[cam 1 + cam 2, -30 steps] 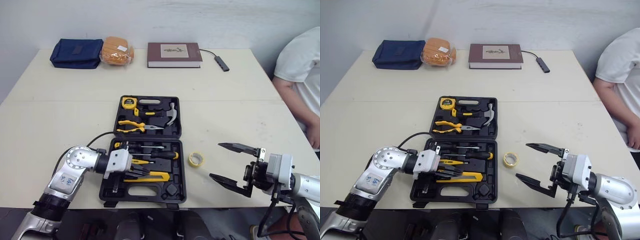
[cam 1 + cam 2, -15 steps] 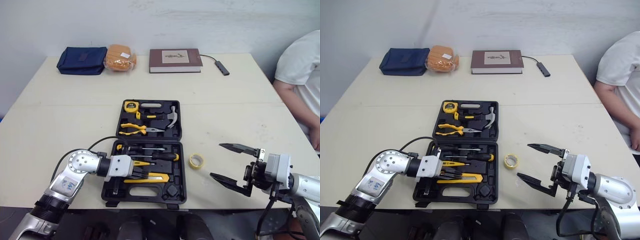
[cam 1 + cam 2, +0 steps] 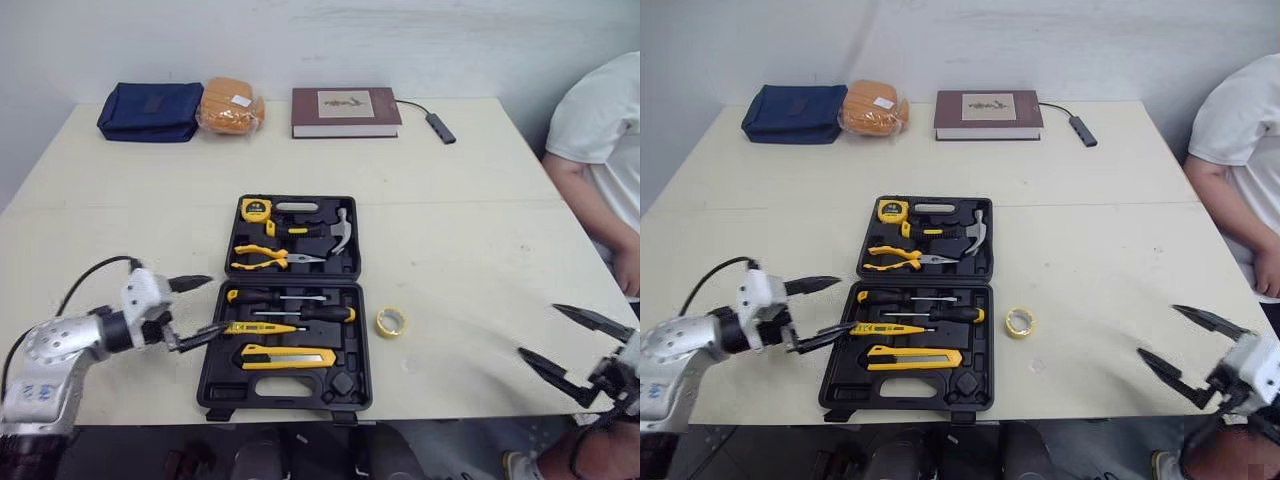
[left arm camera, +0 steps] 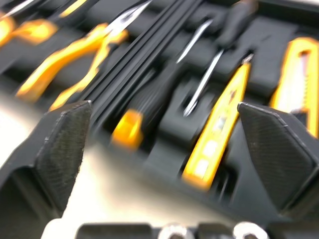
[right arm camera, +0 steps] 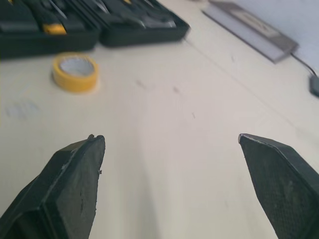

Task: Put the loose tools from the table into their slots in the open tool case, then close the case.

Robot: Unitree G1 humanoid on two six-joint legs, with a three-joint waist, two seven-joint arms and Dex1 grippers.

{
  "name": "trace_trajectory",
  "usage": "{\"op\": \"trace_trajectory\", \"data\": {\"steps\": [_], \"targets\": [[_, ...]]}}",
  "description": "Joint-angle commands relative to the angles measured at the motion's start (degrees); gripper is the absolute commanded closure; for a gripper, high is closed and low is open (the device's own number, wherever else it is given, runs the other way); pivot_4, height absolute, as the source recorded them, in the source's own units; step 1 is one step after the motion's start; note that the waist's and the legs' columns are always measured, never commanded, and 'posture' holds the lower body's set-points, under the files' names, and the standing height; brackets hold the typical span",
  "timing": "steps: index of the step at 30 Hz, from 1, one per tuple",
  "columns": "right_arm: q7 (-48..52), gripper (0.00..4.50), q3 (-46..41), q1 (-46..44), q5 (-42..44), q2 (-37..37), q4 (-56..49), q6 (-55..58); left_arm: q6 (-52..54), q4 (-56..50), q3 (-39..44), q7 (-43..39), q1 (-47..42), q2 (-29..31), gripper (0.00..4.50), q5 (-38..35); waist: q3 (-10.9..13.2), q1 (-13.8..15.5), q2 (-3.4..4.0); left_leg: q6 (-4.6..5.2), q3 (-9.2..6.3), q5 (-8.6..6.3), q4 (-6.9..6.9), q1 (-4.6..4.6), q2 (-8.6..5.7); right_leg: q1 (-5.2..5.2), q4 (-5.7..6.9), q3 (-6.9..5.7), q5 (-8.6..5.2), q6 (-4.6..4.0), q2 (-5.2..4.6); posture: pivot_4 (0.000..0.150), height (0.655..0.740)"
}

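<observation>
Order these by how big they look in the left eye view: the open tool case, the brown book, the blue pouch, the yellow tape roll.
1. tool case
2. book and blue pouch: about alike, so not ranked against each other
3. tape roll, clearly smallest

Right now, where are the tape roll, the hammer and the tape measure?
tape roll [image 3: 390, 331]: left eye view, near yellow rim.
hammer [image 3: 342, 232]: left eye view, steel head.
tape measure [image 3: 257, 208]: left eye view, yellow body.
</observation>
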Motion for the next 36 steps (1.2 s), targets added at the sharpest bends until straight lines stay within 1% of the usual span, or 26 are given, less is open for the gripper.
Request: {"op": "trace_trajectory", "data": {"steps": [1,3,6,8,12,16,22,26,29,31,33,36], "targets": [[-2.6,0.00,-5.8,0.8,-0.2,0.1,9.2,-4.6,-2.3,2.8,10.9,5.7,2.5,-1.6,0.03,-1.7,0.0,0.0,-0.05,-0.27,0.00,-0.15,-0.04,0.01,0.01,-0.02,-0.04,0.01,0.00,0.00,0.00,0.150,0.7400],[-3.5,0.00,-6.9,0.7,-0.7,-0.3,13.9,-6.4,-4.0,6.4,14.8,5.7,5.0,-2.2,0.03,-1.8,0.0,0.0,-0.05,-0.33,-0.02,-0.16,-0.11,0.05,0.02,-0.02,-0.06,0.00,-0.03,-0.05,-0.01,0.150,0.7400],[-5.2,0.00,-8.4,1.4,-1.7,-0.5,20.7,-9.3,-7.3,14.6,20.3,6.5,8.8,-2.5,0.03,-0.9,0.0,-0.2,-0.02,-0.34,0.07,-0.16,-0.20,0.13,0.00,-0.02,-0.10,0.07,-0.03,-0.06,-0.05,0.150,0.7400],[-7.3,0.00,-9.0,1.8,-1.9,-0.3,22.9,-10.2,-8.3,19.2,22.9,8.3,9.7,-2.2,0.03,-0.8,0.0,-0.2,-0.04,-0.37,0.10,-0.18,-0.37,0.20,0.00,-0.09,-0.16,0.10,-0.08,-0.15,-0.05,0.150,0.7400],[-11.1,0.00,-9.5,2.4,-2.2,-0.1,24.1,-10.6,-9.3,23.1,26.2,12.2,10.3,-2.5,0.03,-1.1,0.0,-0.2,-0.04,-0.43,0.10,-0.20,-0.40,0.17,0.04,-0.38,-0.16,0.11,-0.10,-0.18,-0.06,0.150,0.7400],[-14.2,0.00,-9.7,2.7,-2.0,0.3,23.5,-9.8,-6.4,21.0,26.3,15.0,10.7,-3.6,0.03,-1.8,0.0,0.0,-0.04,-0.46,0.10,-0.22,-0.46,0.17,0.03,-0.42,-0.20,0.17,-0.09,-0.17,-0.09,0.150,0.7400],[-15.1,0.00,-7.3,1.7,-1.8,0.7,19.7,-8.1,-3.7,13.5,23.3,14.5,9.6,-5.2,0.03,-2.9,0.0,0.0,-0.06,-0.50,0.13,-0.22,-0.52,0.07,0.03,-0.30,-0.18,0.18,-0.09,-0.17,-0.08,0.150,0.7400],[-14.4,0.00,-3.3,0.4,1.3,1.1,7.8,-1.6,-1.2,6.3,19.8,12.3,7.4,-4.9,0.03,-5.0,0.0,-0.2,-0.02,-0.50,0.21,-0.21,-0.51,0.08,0.03,-0.31,-0.13,0.25,-0.08,-0.15,-0.06,0.150,0.7400],[-15.1,0.00,1.1,-0.9,2.2,0.1,-2.4,5.7,0.3,0.2,15.4,8.1,5.4,-3.9,0.03,-6.7,0.0,-0.2,-0.01,-0.50,0.29,-0.21,-0.49,0.11,0.03,-0.33,-0.05,0.37,-0.06,-0.12,-0.03,0.150,0.7400],[-14.9,0.00,5.8,-1.4,2.6,-5.0,-11.7,17.4,1.2,-4.6,10.0,4.2,2.6,-1.3,0.03,-6.1,0.0,-0.1,0.00,-0.52,0.31,-0.20,-0.48,0.11,0.03,-0.34,-0.01,0.38,-0.06,-0.12,-0.02,0.150,0.7400],[-14.7,0.00,7.9,-1.6,2.6,-7.9,-16.6,23.6,2.1,-6.7,7.5,2.5,1.1,0.0,0.03,-5.8,0.0,0.0,0.03,-0.50,0.43,-0.18,-0.46,0.05,0.00,-0.48,0.07,0.53,-0.04,-0.09,-0.03,0.150,0.7400],[-12.6,0.00,12.7,-7.5,5.6,-15.4,-24.1,35.5,6.6,-11.0,2.4,-0.5,-3.7,1.3,0.03,-9.2,0.0,0.1,0.04,-0.50,0.51,-0.17,-0.51,0.04,0.00,-0.55,0.06,0.58,-0.05,-0.10,0.02,0.150,0.7400]]}}
